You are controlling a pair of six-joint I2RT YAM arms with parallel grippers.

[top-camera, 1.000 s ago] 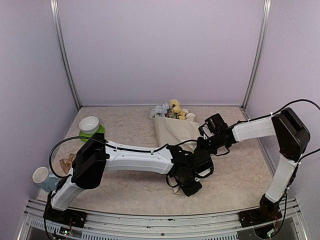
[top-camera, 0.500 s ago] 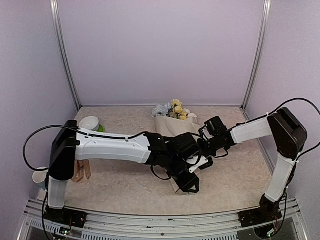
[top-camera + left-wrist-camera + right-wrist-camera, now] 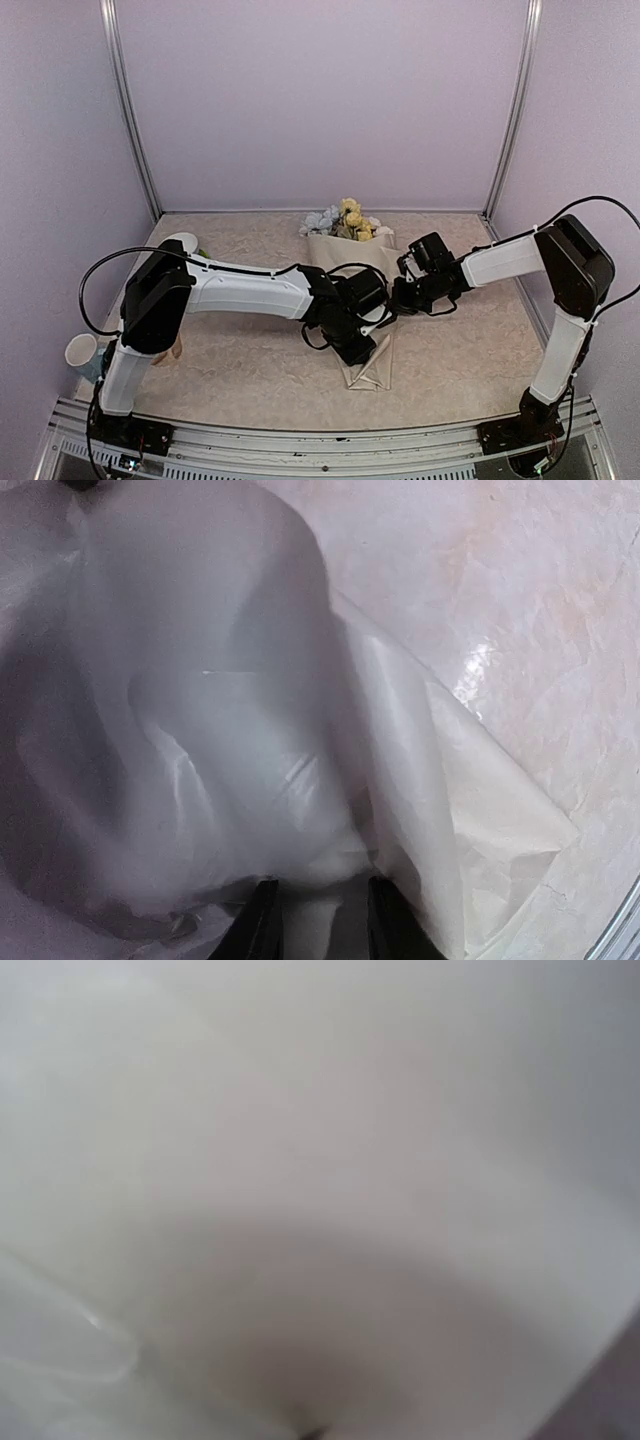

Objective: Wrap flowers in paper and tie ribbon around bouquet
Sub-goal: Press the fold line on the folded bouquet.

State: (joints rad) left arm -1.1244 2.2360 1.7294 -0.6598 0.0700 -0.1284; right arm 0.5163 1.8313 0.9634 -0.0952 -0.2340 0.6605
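You had drawn the left gripper (image 3: 322, 930) back up the paper (image 3: 368, 372) toward 11 o'clock in the past half second, baring the wrap's narrow 6 o'clock tip. The left arm's elbow had dropped across the white bowl (image 3: 180, 241). The right gripper (image 3: 398, 298) had barely shifted from the wrap's 3 o'clock edge, its jaws together; whether they pinched a fold could not be seen. The left fingers (image 3: 258, 928) stood slightly apart with paper between them, and a grip could not be confirmed. The marbled table (image 3: 250, 370) held one paper wrap and one bunch of flowers (image 3: 345, 220) at its 12 o'clock end. It also held one bowl, one cup (image 3: 80, 350) at 8 o'clock and a sliver of ribbon (image 3: 173, 352).
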